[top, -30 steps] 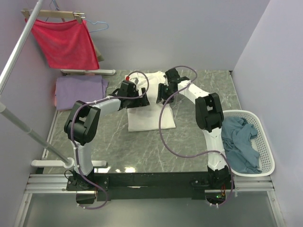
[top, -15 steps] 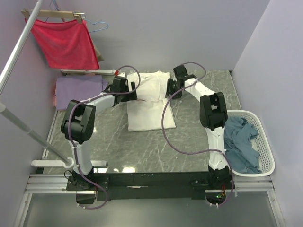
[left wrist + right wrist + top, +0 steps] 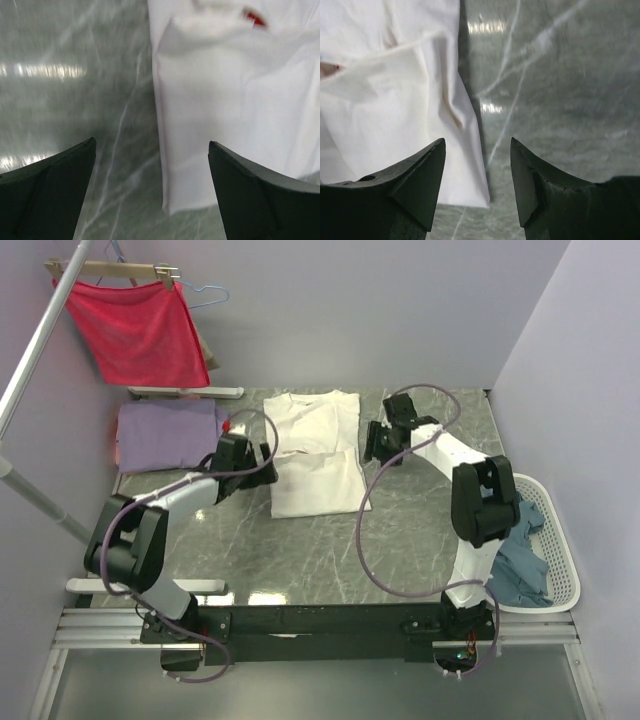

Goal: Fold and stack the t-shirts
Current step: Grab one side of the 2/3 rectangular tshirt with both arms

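The white cotton t-shirt (image 3: 315, 455) lies folded flat in the middle of the grey marbled table (image 3: 400, 530). The black left gripper (image 3: 264, 456) and black right gripper (image 3: 371, 446) flank it, the left spread wide, the right part open, both empty, just beside its side edges.

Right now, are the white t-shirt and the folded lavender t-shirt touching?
Apart. The top view shows bare marble tabletop between the white t-shirt and the lavender t-shirt.
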### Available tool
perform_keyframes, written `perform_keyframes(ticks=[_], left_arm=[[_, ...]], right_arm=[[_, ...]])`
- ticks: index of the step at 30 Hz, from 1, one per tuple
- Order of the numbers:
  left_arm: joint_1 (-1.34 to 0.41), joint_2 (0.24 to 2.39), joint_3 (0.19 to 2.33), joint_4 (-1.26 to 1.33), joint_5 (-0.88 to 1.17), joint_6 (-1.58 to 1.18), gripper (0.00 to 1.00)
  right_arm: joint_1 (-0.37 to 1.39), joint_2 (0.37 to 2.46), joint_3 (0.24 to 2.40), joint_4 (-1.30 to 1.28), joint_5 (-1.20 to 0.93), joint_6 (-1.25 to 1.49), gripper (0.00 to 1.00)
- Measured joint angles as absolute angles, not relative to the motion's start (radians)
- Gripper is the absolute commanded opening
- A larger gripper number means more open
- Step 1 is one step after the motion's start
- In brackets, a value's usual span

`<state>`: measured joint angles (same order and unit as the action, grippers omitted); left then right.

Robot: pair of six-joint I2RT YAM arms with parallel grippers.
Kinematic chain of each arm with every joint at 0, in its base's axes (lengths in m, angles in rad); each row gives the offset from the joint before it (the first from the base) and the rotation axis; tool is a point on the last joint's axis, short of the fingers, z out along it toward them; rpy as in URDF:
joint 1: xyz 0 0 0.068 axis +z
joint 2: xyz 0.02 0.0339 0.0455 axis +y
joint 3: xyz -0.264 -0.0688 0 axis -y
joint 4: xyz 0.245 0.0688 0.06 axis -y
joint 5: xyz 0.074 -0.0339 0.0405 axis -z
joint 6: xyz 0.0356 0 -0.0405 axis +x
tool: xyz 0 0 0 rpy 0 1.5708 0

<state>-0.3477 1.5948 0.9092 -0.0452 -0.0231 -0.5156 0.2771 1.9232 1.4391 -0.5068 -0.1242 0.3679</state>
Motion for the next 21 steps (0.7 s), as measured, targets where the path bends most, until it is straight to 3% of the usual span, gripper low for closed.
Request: perform_keyframes(ticks=[10, 15, 18, 21], left_arm=[[-0.39, 1.414, 0.572, 0.109, 0.117, -0.618, 0.99], [-0.402, 1.411, 0.545, 0.165, 0.144, -0.641, 0.99], [-0.411, 1.41, 0.521, 0.215, 0.162, -0.656, 0.88], [-0.418, 1.414, 0.506, 0.242, 0.177, -0.677, 0.54]], right_arm=[[0.277, 1.767, 1.098, -0.432, -0.235, 0.377, 0.63], [0.277, 1.764, 1.054, -0.394, -0.292, 0.387, 0.63], [0.277, 1.764, 1.041, -0.37, -0.329, 0.392, 0.62], [0.277, 1.765, 1.038, -0.352, -0.366, 0.397, 0.61]])
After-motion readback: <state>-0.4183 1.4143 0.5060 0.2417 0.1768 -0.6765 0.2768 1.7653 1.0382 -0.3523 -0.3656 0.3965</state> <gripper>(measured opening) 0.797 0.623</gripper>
